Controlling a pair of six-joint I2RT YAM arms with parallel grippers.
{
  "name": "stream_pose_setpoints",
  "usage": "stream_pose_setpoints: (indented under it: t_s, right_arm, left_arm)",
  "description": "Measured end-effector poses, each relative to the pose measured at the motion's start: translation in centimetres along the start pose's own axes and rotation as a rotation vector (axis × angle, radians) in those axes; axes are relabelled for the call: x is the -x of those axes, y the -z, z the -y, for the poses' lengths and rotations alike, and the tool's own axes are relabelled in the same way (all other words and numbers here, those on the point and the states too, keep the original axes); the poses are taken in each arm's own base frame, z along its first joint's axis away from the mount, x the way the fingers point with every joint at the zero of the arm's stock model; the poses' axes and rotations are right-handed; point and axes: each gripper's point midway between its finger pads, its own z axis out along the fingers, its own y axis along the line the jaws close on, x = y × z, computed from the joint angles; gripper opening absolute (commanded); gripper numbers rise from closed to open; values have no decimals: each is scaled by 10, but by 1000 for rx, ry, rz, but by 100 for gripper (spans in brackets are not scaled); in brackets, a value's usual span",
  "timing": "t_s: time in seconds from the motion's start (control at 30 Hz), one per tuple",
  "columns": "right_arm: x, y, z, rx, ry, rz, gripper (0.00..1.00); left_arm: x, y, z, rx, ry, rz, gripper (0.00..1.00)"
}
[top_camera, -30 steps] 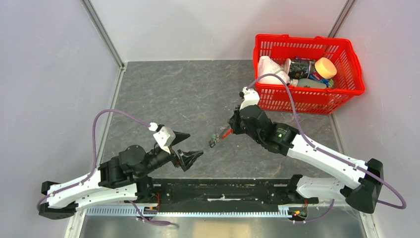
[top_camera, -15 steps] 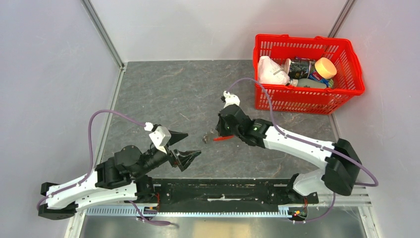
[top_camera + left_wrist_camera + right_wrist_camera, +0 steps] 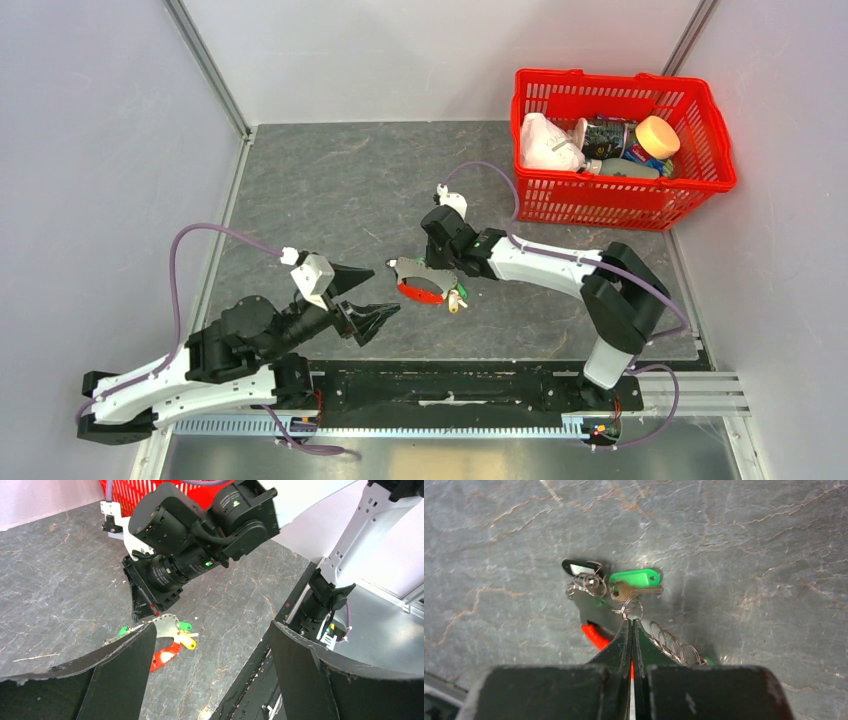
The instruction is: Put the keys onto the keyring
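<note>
The keyring (image 3: 419, 292), a loop with a bright red part and a greyish metal part, sits low over the table's middle. My right gripper (image 3: 424, 268) is shut on it. In the right wrist view the closed fingertips (image 3: 631, 623) meet over the greyish metal part. Keys hang off it there: a green-tagged key (image 3: 634, 577), a black-and-white tag (image 3: 576, 568) and small wire rings (image 3: 672, 643). My left gripper (image 3: 387, 290) is open just left of the keyring, apart from it. The left wrist view shows the keyring's red part (image 3: 165, 655), a yellow tag (image 3: 188, 641) and a green tag (image 3: 184, 626).
A red plastic basket (image 3: 622, 201) with a bottle, a jar and a bag stands at the back right. The black rail (image 3: 450, 382) carrying the arm bases runs along the near edge. Grey walls close in the left, back and right sides.
My right arm has swung left and down with the keyring and its keys, bringing them close to the left gripper. The left arm has drawn back slightly, its jaws still open.
</note>
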Motion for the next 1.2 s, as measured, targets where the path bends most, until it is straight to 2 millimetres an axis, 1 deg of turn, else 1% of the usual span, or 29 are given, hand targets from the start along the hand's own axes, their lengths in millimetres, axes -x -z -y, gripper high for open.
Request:
stream_pose_setpoints:
  t_s: [0.03, 0.1, 0.17, 0.27, 0.33, 0.4, 0.43, 0.5, 0.6, 0.7, 0.73, 0.77, 0.83, 0.9, 1.1, 1.2]
  right_arm:
    - [0, -5, 3, -10, -8, -3, 13]
    - [0, -15, 12, -35, -25, -8, 32]
    - [3, -22, 22, -61, -42, -6, 45]
    - [11, -24, 31, -83, -41, 14, 54]
    - [18, -22, 31, -84, -26, 30, 61]
    - [26, -16, 27, -74, -8, 43, 69]
    - [32, -9, 24, -65, 0, 53, 73]
    - [47, 9, 17, -39, 22, 85, 77]
    - [77, 48, 5, 18, 55, 161, 81]
    - [105, 92, -3, 76, 88, 245, 85]
    - [112, 108, -5, 92, 98, 273, 96]
    - [118, 120, -5, 102, 103, 295, 97]
    - [127, 142, -3, 112, 111, 330, 97]
    - [130, 160, 3, 101, 119, 350, 97]
    - [138, 202, 21, 63, 152, 393, 97]
    - [144, 229, 28, 71, 156, 444, 97]
  left_arm:
    - [1, 1, 0, 1, 4, 3, 89]
    - [2, 3, -2, 6, 8, 8, 89]
    - [1, 3, -4, 17, 9, 7, 89]
    - [-1, 4, -6, 26, 8, -1, 89]
    - [-1, 4, -6, 30, 8, -2, 89]
    - [-1, 3, -7, 36, 7, -2, 89]
    - [-2, 3, -8, 40, 6, -3, 90]
    - [-2, 3, -9, 50, 5, -4, 91]
    - [-2, 2, -10, 57, 2, -11, 91]
    - [1, 2, -11, 64, -1, -17, 91]
    - [2, 1, -11, 66, -1, -17, 91]
    - [5, 1, -11, 70, -1, -14, 91]
    - [10, 1, -11, 77, -2, -7, 91]
    - [14, 1, -11, 79, -5, -1, 92]
    - [34, 5, -13, 91, -10, 37, 92]
    - [47, 8, -13, 93, -11, 59, 92]
